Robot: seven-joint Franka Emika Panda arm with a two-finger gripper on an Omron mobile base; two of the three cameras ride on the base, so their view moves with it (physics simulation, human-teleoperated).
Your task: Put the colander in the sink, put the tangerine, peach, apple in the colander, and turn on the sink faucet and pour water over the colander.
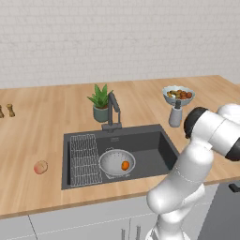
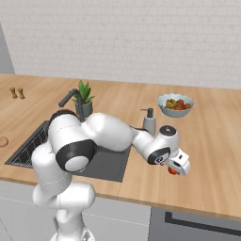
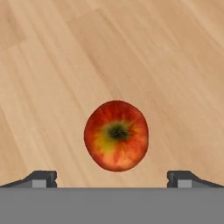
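Light was bright, even and diffuse in all three views, with no clear single source and no glare on the wooden counter [image 1: 51, 122]. Shadows were faint: only a soft darkening inside the sink [image 1: 150, 147] and beneath the arm's joints in the right base view. Directly ahead of the gripper [image 3: 112, 178], the apple [image 3: 116, 135] looked crisp at its stem but slightly soft at its outline, with almost no shadow under it on the wood. The fingertips [image 3: 41, 178] at the lower edge were mildly blurred. Both base views were low in resolution, so small far items looked smeared. No edge distortion showed anywhere.
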